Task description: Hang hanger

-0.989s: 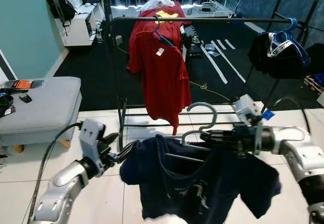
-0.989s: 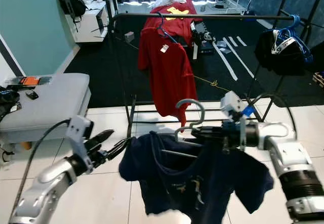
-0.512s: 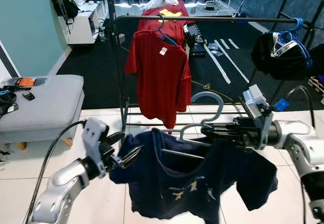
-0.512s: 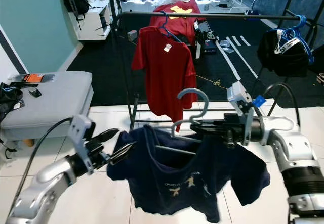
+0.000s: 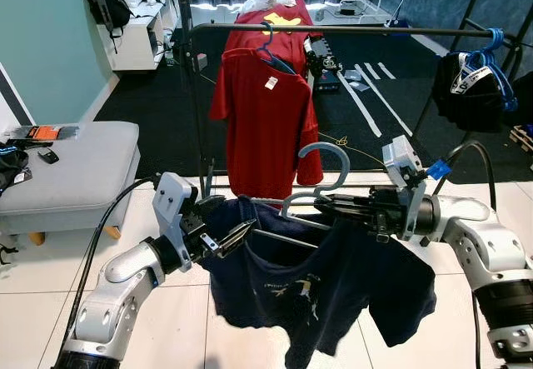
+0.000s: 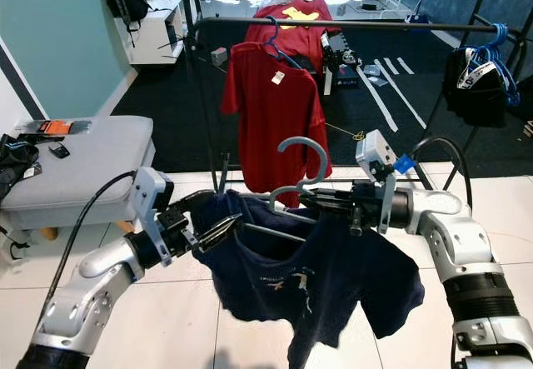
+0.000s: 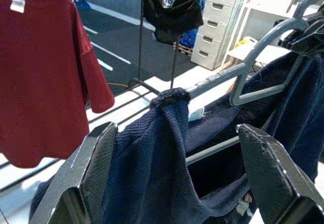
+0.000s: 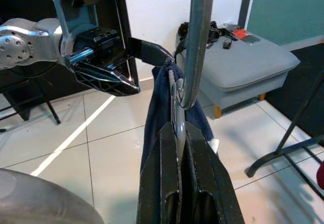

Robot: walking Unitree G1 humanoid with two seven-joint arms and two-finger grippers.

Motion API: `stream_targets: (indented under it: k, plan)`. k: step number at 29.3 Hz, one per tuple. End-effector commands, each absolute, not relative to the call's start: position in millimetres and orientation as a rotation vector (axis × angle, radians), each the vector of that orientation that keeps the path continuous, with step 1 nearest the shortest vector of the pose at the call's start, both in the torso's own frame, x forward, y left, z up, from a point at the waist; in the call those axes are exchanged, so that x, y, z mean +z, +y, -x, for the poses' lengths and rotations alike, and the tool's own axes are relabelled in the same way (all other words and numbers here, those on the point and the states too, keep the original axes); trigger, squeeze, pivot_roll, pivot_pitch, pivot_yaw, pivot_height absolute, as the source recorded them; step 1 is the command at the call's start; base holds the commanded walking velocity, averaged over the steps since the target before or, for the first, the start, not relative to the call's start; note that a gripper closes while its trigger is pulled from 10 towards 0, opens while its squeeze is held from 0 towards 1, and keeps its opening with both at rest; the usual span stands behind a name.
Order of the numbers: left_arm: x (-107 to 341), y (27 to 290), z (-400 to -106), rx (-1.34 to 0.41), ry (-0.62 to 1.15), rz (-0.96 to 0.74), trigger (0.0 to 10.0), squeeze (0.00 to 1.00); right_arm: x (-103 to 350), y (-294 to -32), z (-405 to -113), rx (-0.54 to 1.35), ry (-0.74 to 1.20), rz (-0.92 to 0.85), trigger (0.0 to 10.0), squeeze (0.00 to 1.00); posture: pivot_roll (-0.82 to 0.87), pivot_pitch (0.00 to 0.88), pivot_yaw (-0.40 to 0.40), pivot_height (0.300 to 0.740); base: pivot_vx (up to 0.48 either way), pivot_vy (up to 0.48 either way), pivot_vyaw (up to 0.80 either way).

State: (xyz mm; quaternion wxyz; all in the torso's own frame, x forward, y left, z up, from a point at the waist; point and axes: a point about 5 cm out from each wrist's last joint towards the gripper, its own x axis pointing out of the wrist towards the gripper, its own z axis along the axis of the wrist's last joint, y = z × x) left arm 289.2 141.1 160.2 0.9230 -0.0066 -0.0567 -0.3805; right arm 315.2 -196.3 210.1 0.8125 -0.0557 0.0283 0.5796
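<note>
Right now your right gripper [image 5: 326, 207] has its jaws pinched on the grey hanger [image 5: 321, 187] just below its hook, holding it up in front of the clothes rack [image 5: 333, 31]. You can see in the right wrist view how the two black fingers [image 8: 172, 158] press together around the hanger's neck, with the hook rising straight above them. A navy t-shirt [image 5: 321, 281] hangs from the hanger, drooping low on the robot's right side. Your left gripper [image 5: 236, 234] sits at the shirt's left shoulder with its jaws spread, and the navy cloth bunches between the two fingers [image 7: 96, 158] in the left wrist view. The hanger's hook is below the rack's top rail and not on it. On the rail you have a red t-shirt [image 5: 266, 119] near the left end and a black garment [image 5: 473, 94] on blue hangers at the far right. A grey bench [image 5: 71, 169] stands off to the left.
</note>
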Motion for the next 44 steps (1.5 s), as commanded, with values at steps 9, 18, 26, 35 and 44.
stream_targets:
  k: [9,18,26,35,44]
  plan:
    - [165.3,152.9,-305.8,-0.713,-0.116,-0.038,10.0,0.0,223.2,-188.2,-328.1,1.16,-0.043,0.143,10.0,0.0,0.0,0.028,-0.018,0.74,0.0,0.0,0.0]
    - [160.7,134.5,-314.7,-0.66,-0.139,-0.056,10.0,0.0,214.8,-173.0,-332.7,1.154,-0.039,0.124,10.0,0.0,0.0,0.022,-0.017,0.74,0.0,0.0,0.0]
    - [157.1,141.9,-316.2,-0.565,-0.108,-0.005,10.0,0.0,209.3,-170.0,-339.2,1.093,-0.036,0.148,10.0,0.0,0.01,0.03,-0.023,0.74,0.0,0.0,0.0]
    - [144.3,133.2,-319.3,-0.509,-0.059,-0.067,10.0,0.0,210.7,-163.0,-338.2,1.113,-0.052,0.141,10.0,0.0,0.01,0.038,-0.026,0.74,0.0,0.0,0.0]
    - [148.7,125.4,-321.5,-0.515,-0.071,0.033,10.0,0.0,211.4,-159.2,-337.0,1.133,-0.054,0.138,10.0,0.0,0.0,0.043,-0.021,0.74,0.0,0.0,0.0]
